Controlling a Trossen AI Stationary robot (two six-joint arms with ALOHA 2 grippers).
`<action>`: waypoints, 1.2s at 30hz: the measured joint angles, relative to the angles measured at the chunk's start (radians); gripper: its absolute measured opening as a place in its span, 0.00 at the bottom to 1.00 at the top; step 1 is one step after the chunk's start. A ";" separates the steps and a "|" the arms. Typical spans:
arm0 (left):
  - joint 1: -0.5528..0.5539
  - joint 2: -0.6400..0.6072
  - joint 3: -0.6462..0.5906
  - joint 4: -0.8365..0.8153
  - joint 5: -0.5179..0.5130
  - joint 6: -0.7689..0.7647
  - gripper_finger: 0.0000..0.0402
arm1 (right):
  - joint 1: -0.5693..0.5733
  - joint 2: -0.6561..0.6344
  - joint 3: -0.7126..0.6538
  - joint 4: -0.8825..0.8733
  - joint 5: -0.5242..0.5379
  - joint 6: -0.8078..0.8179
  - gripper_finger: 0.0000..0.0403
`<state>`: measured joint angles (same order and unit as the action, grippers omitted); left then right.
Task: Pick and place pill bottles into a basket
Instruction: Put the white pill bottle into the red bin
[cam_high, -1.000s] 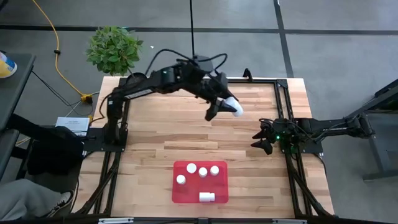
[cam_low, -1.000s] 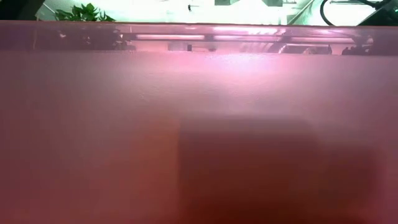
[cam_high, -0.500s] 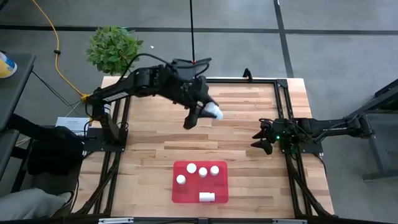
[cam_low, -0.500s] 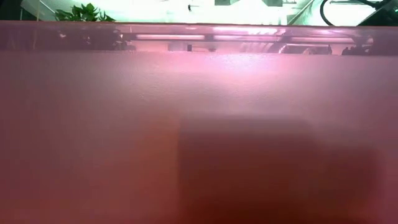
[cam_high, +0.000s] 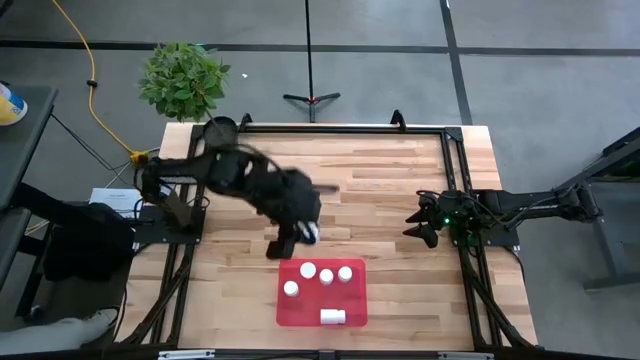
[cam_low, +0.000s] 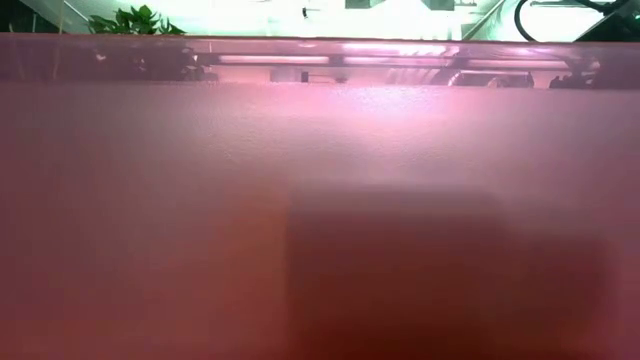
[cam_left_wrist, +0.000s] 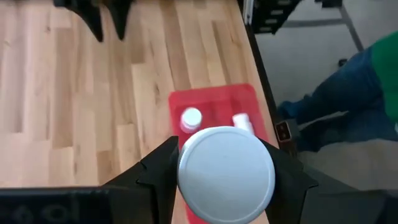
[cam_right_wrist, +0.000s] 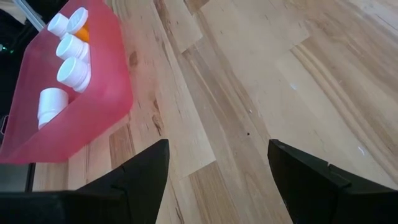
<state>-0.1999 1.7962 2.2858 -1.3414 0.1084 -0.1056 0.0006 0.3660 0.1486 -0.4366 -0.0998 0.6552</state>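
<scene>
**Sixth bottle nearly over the tray**

Since a second ago, my left arm has swung from the far side of the table down toward the basket (cam_high: 322, 310), carrying a pill bottle (cam_left_wrist: 226, 174). I see the left gripper (cam_high: 295, 238) clamped on that bottle, hanging just off the tray's far left corner. Five pill bottles (cam_high: 326, 275) already sit in the basket: four upright, one lying on its side (cam_high: 332, 317). I judge the job almost done: only this last bottle needs lowering and releasing. My right gripper (cam_high: 424, 224) waits at the table's right edge with its fingers spread wide, empty. My low view is blocked by the tray wall.
</scene>
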 joint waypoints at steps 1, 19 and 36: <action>-0.021 0.000 -0.016 0.006 -0.014 -0.012 0.52 | 0.000 0.000 0.000 0.000 0.000 0.002 0.65; -0.234 0.000 -0.622 0.506 -0.112 -0.191 0.52 | 0.000 0.000 0.000 0.071 0.018 0.057 0.65; -0.272 0.007 -0.841 0.776 -0.203 -0.302 0.52 | 0.000 0.000 0.001 0.093 0.001 0.096 0.65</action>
<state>-0.4717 1.8034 1.4448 -0.5652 -0.0951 -0.4075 0.0009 0.3661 0.1493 -0.3434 -0.0988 0.7511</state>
